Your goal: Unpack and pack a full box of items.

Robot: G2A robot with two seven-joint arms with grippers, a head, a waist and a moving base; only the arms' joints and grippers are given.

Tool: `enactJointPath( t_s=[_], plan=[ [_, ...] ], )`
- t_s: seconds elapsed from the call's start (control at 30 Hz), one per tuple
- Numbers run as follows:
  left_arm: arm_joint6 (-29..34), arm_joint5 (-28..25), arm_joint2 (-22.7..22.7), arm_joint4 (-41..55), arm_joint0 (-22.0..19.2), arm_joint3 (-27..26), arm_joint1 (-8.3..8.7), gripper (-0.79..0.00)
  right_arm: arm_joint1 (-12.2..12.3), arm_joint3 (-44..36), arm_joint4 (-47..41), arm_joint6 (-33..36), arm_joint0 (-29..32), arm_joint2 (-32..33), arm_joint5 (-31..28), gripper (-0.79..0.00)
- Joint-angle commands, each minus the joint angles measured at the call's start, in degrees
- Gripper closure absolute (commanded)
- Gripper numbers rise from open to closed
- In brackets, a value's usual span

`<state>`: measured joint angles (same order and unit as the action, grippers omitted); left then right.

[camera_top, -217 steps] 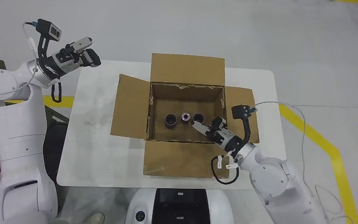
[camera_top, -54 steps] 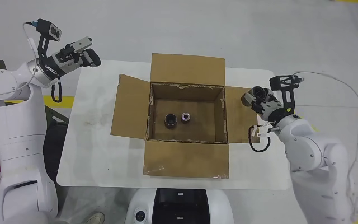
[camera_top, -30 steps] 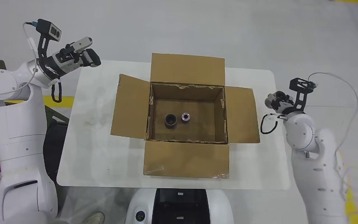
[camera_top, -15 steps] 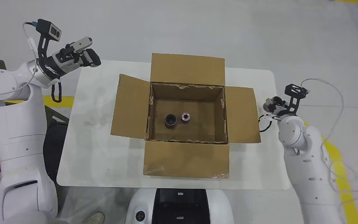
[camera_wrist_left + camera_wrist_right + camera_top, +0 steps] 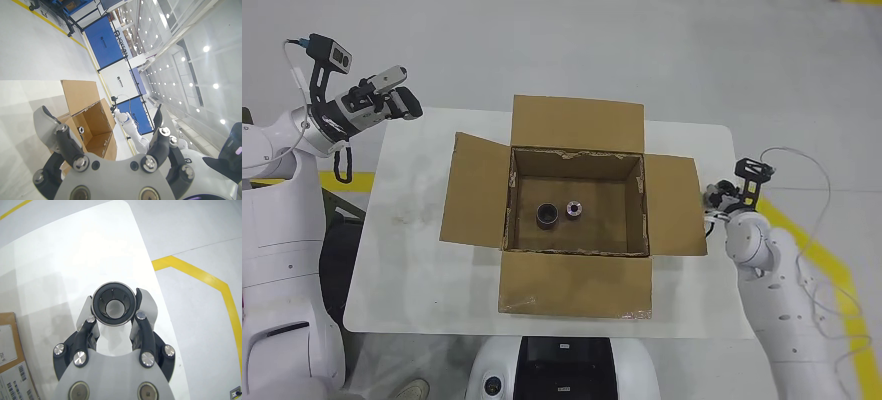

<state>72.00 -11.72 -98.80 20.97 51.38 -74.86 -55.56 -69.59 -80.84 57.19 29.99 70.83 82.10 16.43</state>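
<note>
Pale grey floor crossed by a yellow line point(image 5: 802, 240) surrounds the white table point(image 5: 412, 230) in front of you. At its middle you have the cardboard box point(image 5: 577, 287): plain brown, flaps folded outward, mouth open upward.

In your left wrist view, blue and white wall panels point(image 5: 105, 47) behind the box carry lettering. In your right wrist view, the box's right flap bears a white label point(image 5: 8, 340) and, beside it, barcodes point(image 5: 19, 369) with lines of small print.

Your left gripper point(image 5: 102, 108) hangs raised off the table's far left corner. Its jaws are spread wide with nothing between them.

Your right gripper point(image 5: 114, 298) sits over the strip of table between the box's right flap and the table's right edge. It is clamped on a black sleeve point(image 5: 105, 298). This is a short hollow cylinder with a bright metal rim and rows of small shiny dots along its inner wall. You can see the table straight through its bore.

On the box floor lie two more parts. One is a dark ring point(image 5: 546, 214), left of centre. Just beside it is a smaller silvery ring point(image 5: 574, 209) with a dark hole.
</note>
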Motion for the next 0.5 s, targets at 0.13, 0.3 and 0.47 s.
enactJointPath(
  t_s=[0.13,0.3,0.47],
  plan=[
    [0.0,0.0,0.0,0.0,0.0,0.0,0.00,-0.785,-0.1,-0.7,0.4,0.2,0.8,-0.1,0.3,-0.385],
    [0.0,0.0,0.0,0.0,0.0,0.0,0.00,-0.785,-0.1,-1.6,-0.5,1.1,1.4,0.6,0.1,-0.480],
    [0.0,0.0,0.0,0.0,0.0,0.0,0.00,-0.785,0.1,-4.5,-0.7,-0.2,2.1,3.0,1.3,-0.686]
  ],
)
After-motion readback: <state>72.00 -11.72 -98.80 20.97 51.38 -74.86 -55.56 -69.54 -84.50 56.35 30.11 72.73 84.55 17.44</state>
